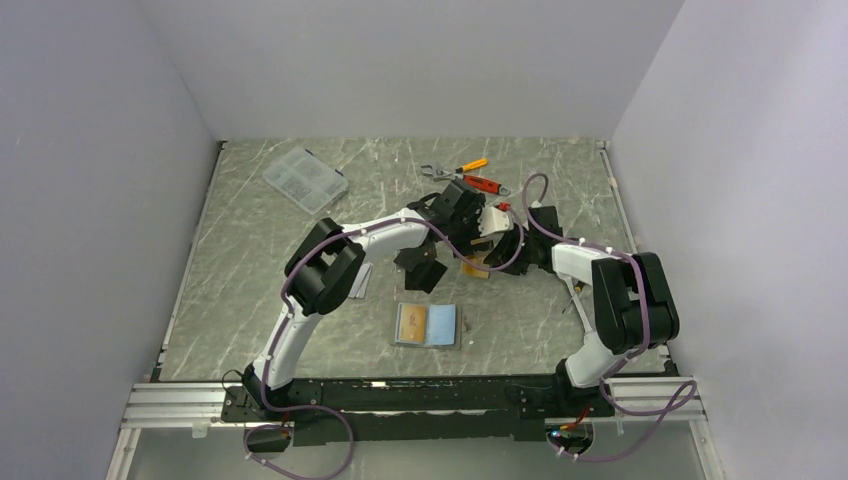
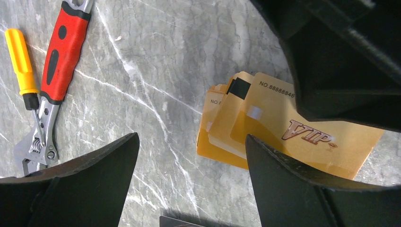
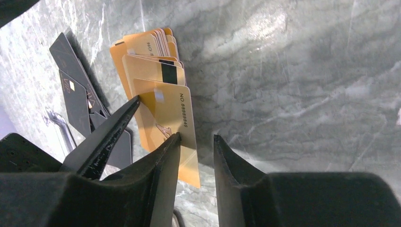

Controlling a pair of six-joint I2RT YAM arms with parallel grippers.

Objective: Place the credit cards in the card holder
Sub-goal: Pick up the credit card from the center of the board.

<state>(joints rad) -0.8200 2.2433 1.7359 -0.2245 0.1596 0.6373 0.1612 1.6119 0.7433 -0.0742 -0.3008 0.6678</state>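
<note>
The card holder [image 1: 426,325] lies open and flat on the marble table, near the arms, with an orange card showing in its left half. A fanned pile of gold credit cards [image 2: 239,124] lies under both grippers. My left gripper [image 2: 189,142] is open wide above bare table; its right finger overlaps the pile's top VIP card [image 2: 309,135]. My right gripper [image 3: 196,138] has its jaws a narrow gap apart. Its left fingertip [image 3: 174,142] rests on that top gold card [image 3: 163,111], whose right edge reaches into the gap. Black credit cards [image 3: 75,80] lie just beyond the gold ones.
A red-handled wrench [image 2: 59,56] and a yellow screwdriver [image 2: 21,56] lie on the table behind the gold pile. A clear compartment box [image 1: 305,180] stands at the back left. White walls close the table in on three sides.
</note>
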